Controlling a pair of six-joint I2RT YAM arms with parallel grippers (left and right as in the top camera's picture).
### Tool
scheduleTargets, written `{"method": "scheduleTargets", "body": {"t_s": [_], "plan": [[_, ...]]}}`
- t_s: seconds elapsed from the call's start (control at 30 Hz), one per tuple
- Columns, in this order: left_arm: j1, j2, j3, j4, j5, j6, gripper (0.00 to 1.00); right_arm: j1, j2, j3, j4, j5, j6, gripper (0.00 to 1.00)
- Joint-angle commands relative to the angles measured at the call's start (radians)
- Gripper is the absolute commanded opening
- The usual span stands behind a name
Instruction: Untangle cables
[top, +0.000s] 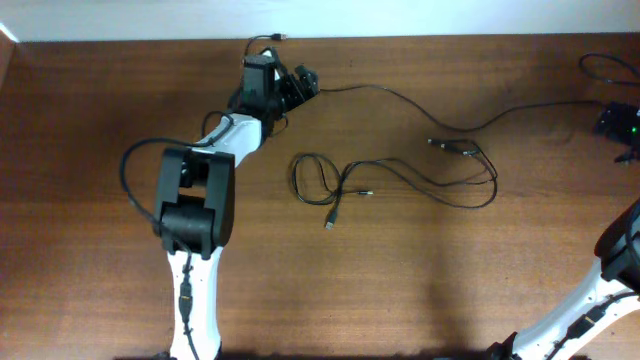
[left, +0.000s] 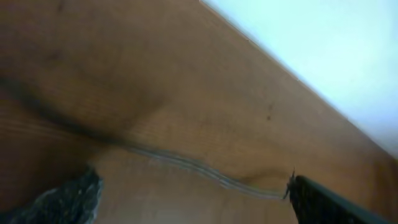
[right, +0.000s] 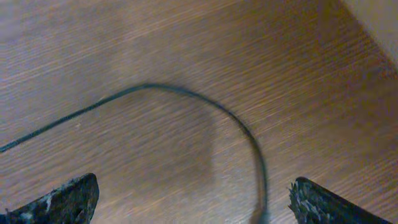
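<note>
From overhead, my left tool (top: 275, 82) sits at the far edge of the tabletop (top: 100, 120). My right tool (top: 622, 125) is at the far right corner, partly cut off by the frame. The cables (top: 400, 175) lie between them. A long cord (top: 400, 98) runs from just beside the left tool across to the right tool. I judge the arms are moving near its two ends so each can take one. A looped cord (top: 320, 180) lies mid-tabletop, one plug (top: 330, 222) pointing toward me. Right of centre the cords come close together around a darker plug (top: 450, 145). I cannot tell whether they cross or knot there. From this height I also cannot read either tool's jaws.

In the left wrist view the jaws stand wide apart, and only the fingertips (left: 68, 199) show at the bottom corners. A thin, blurred cord crosses the wood just ahead of them, not between them, so nothing is gripped. I cannot tell which cord it is, and its ends are out of frame.

In the right wrist view the jaws are also wide apart and empty. A cord arcs across the wood ahead of the fingertips (right: 62, 200) and drops off the lower edge between them. That looks like a position for closing on it. Whether it touches either finger is hidden below the frame.
</note>
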Motion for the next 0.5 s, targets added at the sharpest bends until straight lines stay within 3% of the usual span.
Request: {"method": "scheduleTargets", "body": {"t_s": [0.0, 0.07, 0.2, 0.47], "plan": [[0.0, -0.129, -0.031, -0.155, 0.004, 0.057, 0.99, 0.006, -0.037, 0.017, -0.046, -0.057, 0.011, 0.99], [0.0, -0.207, -0.031, -0.275, 0.0, 0.057, 0.99, 0.011, 0.002, 0.017, -0.1, -0.09, 0.003, 0.99], [0.0, -0.232, -0.031, -0.364, -0.045, 0.073, 0.99, 0.034, 0.038, 0.017, -0.089, -0.094, -0.002, 0.99], [0.002, -0.232, -0.031, -0.445, -0.05, 0.086, 0.99, 0.091, 0.138, 0.016, -0.085, -0.136, -0.033, 0.99]]}}
